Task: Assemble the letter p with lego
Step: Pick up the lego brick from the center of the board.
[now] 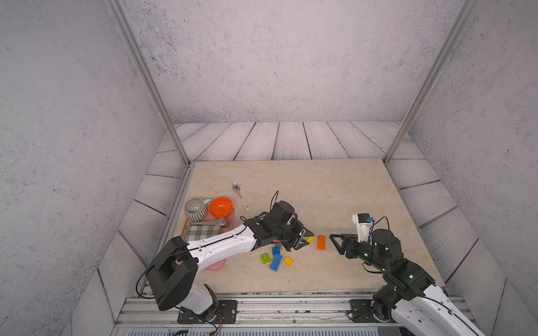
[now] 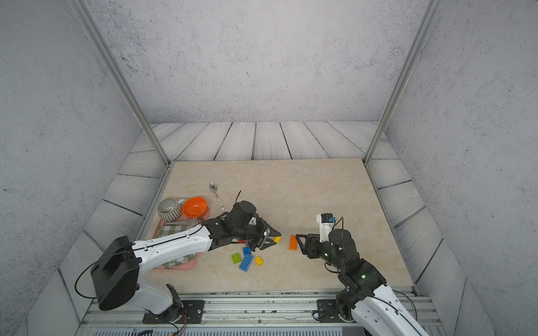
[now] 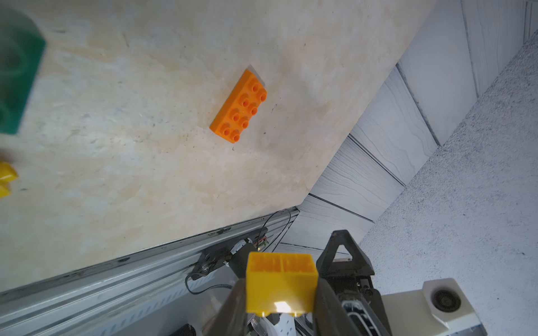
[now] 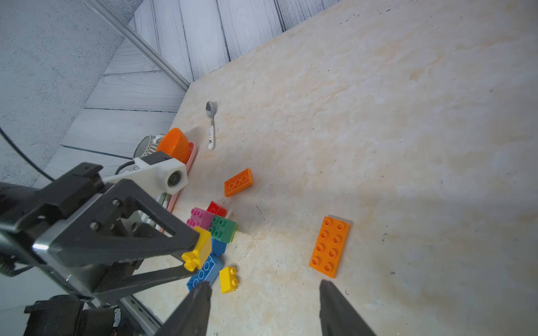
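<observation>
Marbled tabletop (image 1: 320,189) underlies left end effector (image 1: 308,240) pinching glossy yellow brick (image 3: 281,286).

The left hand (image 4: 192,252) pinches a yellow brick (image 4: 203,243) in front of a heap of bricks: a red brick (image 4: 217,209), pink brick (image 4: 199,218), green brick (image 4: 223,229), long blue brick (image 4: 205,273) and loose yellow brick (image 4: 228,279). The right hand (image 4: 265,305) has its fingers spread with nothing between them, near a long orange brick (image 4: 330,247) lying studs up on the counter (image 4: 378,116). A spoon (image 4: 211,125) lies farther off.

Glossy plastic yellow brick (image 3: 281,283) & orange brick (image 3: 238,107), matt stone-look tabletop (image 3: 116,131), shiny metal spoon (image 4: 211,131).
</observation>
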Controlling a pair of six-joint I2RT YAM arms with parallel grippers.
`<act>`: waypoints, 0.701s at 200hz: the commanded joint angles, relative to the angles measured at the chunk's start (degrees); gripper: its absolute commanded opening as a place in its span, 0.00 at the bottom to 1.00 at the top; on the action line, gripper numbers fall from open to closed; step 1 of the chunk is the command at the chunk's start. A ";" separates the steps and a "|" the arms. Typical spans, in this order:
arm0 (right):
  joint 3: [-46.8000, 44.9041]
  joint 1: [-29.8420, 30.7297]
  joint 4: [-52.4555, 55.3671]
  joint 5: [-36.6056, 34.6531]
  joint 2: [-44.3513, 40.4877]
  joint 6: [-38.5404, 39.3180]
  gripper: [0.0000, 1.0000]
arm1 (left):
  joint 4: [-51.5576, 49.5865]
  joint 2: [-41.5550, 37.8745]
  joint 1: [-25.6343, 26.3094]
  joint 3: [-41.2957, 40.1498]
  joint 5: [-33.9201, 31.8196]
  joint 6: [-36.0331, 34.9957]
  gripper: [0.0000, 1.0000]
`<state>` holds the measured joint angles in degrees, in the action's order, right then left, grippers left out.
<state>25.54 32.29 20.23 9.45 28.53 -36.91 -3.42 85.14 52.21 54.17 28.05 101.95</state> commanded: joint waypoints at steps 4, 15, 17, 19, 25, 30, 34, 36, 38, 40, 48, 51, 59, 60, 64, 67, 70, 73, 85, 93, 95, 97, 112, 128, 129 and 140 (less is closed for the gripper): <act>-0.28 3.41 -3.54 -2.03 0.08 -1.08 0.62 | 2.99 0.35 -0.46 -0.86 -0.55 5.45 0.23; -0.22 5.36 -4.15 -3.87 0.87 -1.20 0.61 | 3.53 0.85 -0.45 -0.74 -0.46 6.14 0.23; -0.16 5.75 -4.28 -4.19 1.07 -1.23 0.61 | 3.65 0.95 -0.46 -0.60 -0.41 6.15 0.23; -0.08 6.16 -4.38 -4.53 1.28 -1.24 0.61 | 3.72 0.98 -0.49 -0.53 -0.38 6.22 0.23; 0.08 7.20 -4.72 -5.52 1.97 -1.26 0.58 | 3.99 1.32 -0.46 -0.37 -0.22 6.33 0.23; 0.24 8.12 -5.17 -6.17 2.37 -1.15 0.56 | 3.97 1.50 -0.52 -0.25 0.00 6.41 0.23; 0.37 8.78 -5.34 -6.82 2.99 -1.17 0.55 | 4.06 1.60 -0.60 -0.21 0.11 6.50 0.23; 0.38 9.13 -5.45 -7.28 3.28 -1.18 0.55 | 4.17 1.62 -0.59 -0.25 0.08 6.51 0.23; 0.52 9.46 -5.57 -7.57 3.57 -1.22 0.55 | 4.25 1.68 -0.54 -0.22 0.14 6.53 0.23; 0.55 9.76 -5.69 -7.84 3.84 -1.17 0.55 | 4.29 1.69 -0.55 -0.23 0.15 6.58 0.23; 0.87 10.81 -6.33 -8.75 4.92 -1.25 0.54 | 4.20 1.66 -0.59 -0.39 0.12 6.60 0.23; 0.95 11.16 -6.53 -9.01 5.31 -1.32 0.54 | 4.20 1.64 -0.53 -0.41 0.08 6.64 0.23; 1.22 11.83 -7.27 -9.61 6.52 -1.70 0.53 | 4.33 1.44 -0.54 -0.73 -0.22 6.83 0.23; 1.24 11.92 -7.42 -9.62 6.66 -1.78 0.53 | 4.40 1.43 -0.58 -0.78 -0.25 6.84 0.23; 1.27 12.15 -7.95 -9.75 7.18 -1.83 0.52 | 4.33 1.30 -0.56 -0.90 -0.43 6.95 0.23; 1.32 12.32 -8.39 -9.80 7.54 -1.97 0.52 | 4.30 1.25 -0.60 -1.00 -0.53 7.03 0.23; 1.37 12.54 -8.67 -9.88 7.98 -2.11 0.52 | 4.39 1.16 -0.52 -1.15 -0.66 7.15 0.23; 1.43 12.80 -9.08 -10.01 8.35 -2.38 0.51 | 4.39 1.02 -0.56 -1.24 -0.78 7.14 0.23; 1.68 13.44 -10.19 -10.78 9.93 -3.19 0.51 | 4.39 0.79 -0.56 -1.51 -1.28 7.28 0.23; 1.80 13.96 -10.82 -11.40 10.89 -3.68 0.51 | 4.53 0.66 -0.55 -1.61 -1.42 7.38 0.23; 1.86 14.14 -10.93 -11.63 11.12 -3.87 0.51 | 4.60 0.60 -0.49 -1.70 -1.42 7.38 0.23; 1.88 14.27 -11.09 -11.82 11.35 -4.16 0.51 | 4.64 0.63 -0.58 -1.70 -1.42 7.38 0.23; 2.14 15.02 -12.48 -12.53 12.77 -5.19 0.50 | 4.69 0.64 -0.54 -1.79 -1.50 7.50 0.23; 2.23 15.86 -13.85 -13.15 14.07 -6.12 0.50 | 5.11 0.73 -0.54 -2.11 -1.60 7.57 0.23; 2.19 15.91 -13.92 -13.19 14.17 -6.18 0.50 | 5.10 0.73 -0.58 -2.08 -1.60 7.61 0.23; 2.39 16.39 -14.70 -13.55 15.19 -6.67 0.50 | 5.56 0.77 -0.61 -2.36 -1.69 7.82 0.23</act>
<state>25.91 47.64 8.97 -1.50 42.37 -41.47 0.64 86.32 52.12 52.73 27.18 109.34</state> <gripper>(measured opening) 0.501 0.357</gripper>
